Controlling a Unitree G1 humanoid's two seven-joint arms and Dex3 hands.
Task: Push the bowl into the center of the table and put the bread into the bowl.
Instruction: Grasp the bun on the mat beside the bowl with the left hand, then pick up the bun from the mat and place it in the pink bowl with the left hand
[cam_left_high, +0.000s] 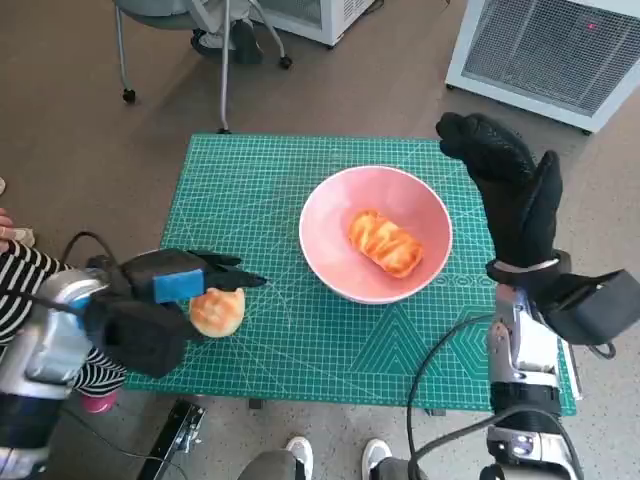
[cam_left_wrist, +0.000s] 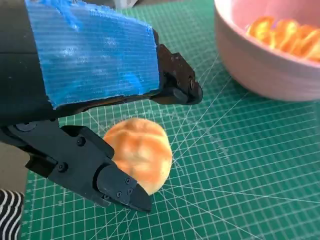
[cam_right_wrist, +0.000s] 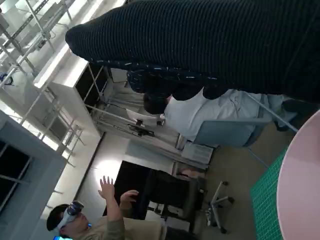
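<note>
A pink bowl (cam_left_high: 385, 185) stands right of the middle of the green mat (cam_left_high: 250, 190), with a glazed bread (cam_left_high: 385, 243) lying in it. A round bread roll (cam_left_high: 218, 312) sits on the mat near the front left. My left hand (cam_left_high: 165, 300) straddles it. In the left wrist view the roll (cam_left_wrist: 140, 150) lies between the thumb (cam_left_wrist: 100, 175), which touches it, and the fingers (cam_left_wrist: 177, 85), which hang clear above it. The bowl (cam_left_wrist: 260, 70) is just beyond. My right hand (cam_left_high: 512, 190) stands upright, empty, beside the bowl's right rim.
A wheeled chair (cam_left_high: 215, 30) and a white unit (cam_left_high: 550, 55) stand beyond the table. A person's striped sleeve (cam_left_high: 25, 270) is at the left edge, and shoes (cam_left_high: 300, 455) show below the front edge. The right wrist view shows people (cam_right_wrist: 80, 220) in the room.
</note>
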